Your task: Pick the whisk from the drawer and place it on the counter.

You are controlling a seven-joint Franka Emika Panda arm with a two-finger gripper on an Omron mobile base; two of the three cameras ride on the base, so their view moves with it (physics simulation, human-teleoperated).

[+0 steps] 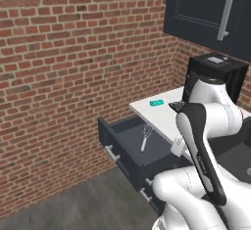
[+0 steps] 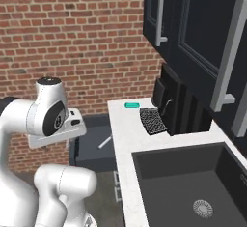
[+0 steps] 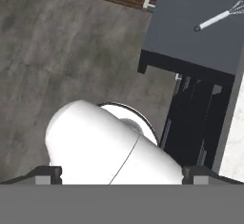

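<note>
Your drawer (image 1: 128, 145) is pulled out under the counter (image 1: 162, 114), and the whisk (image 1: 145, 136) lies flat on its floor, wire head toward the counter. Gripper (image 3: 122, 173) has its jaws spread wide, holding nothing, well apart from the whisk, looking down at the floor beside the drawer front. A teal object (image 1: 156, 103) sits on the counter.

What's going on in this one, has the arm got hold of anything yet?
Not yet. The drawer stands pulled open with the whisk lying loose inside it. The gripper is open and empty, up above the floor beside the drawer, well off the whisk. The counter carries a small teal object; nothing has been placed.
</note>
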